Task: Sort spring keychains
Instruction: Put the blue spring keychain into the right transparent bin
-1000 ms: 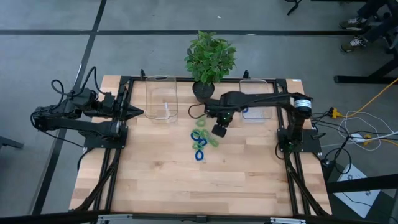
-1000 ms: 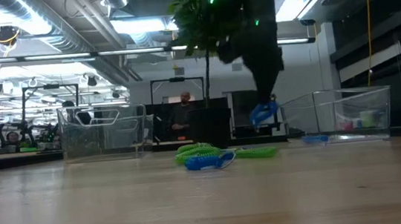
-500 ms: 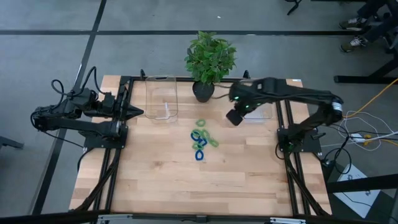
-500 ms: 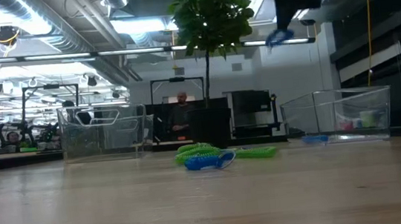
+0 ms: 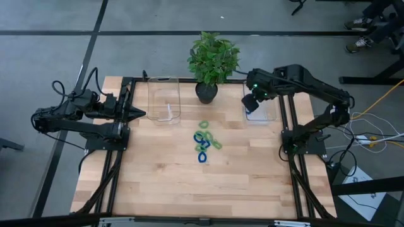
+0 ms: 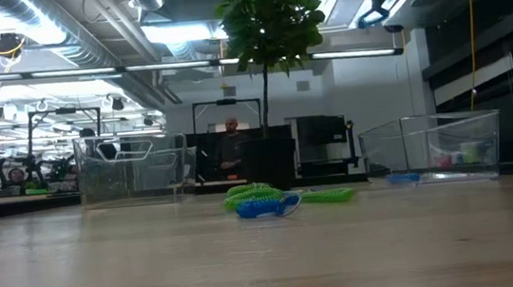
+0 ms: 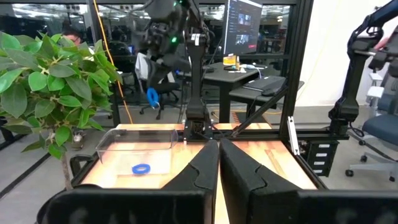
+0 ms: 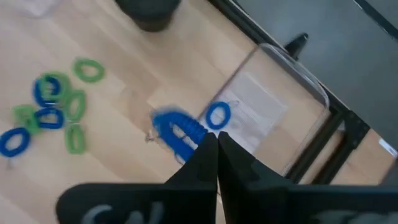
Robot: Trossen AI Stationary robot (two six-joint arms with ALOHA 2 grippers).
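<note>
Tool (image 5: 250, 106) of the right arm hangs above the right clear bin (image 5: 273, 118), fingers clamped on a blue keychain (image 8: 177, 132). One blue keychain (image 7: 141, 168) lies inside that bin. Remaining spring keychains (image 5: 204, 142), blue and green, cluster mid-worktop (image 5: 164, 176). Left tool (image 5: 140, 114) rests narrow beside the left clear bin (image 5: 164, 101).

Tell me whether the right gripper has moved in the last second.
Yes. In the high view the right gripper went from beside the keychain pile, past the potted plant, to over the right clear bin, carrying a blue keychain.
</note>
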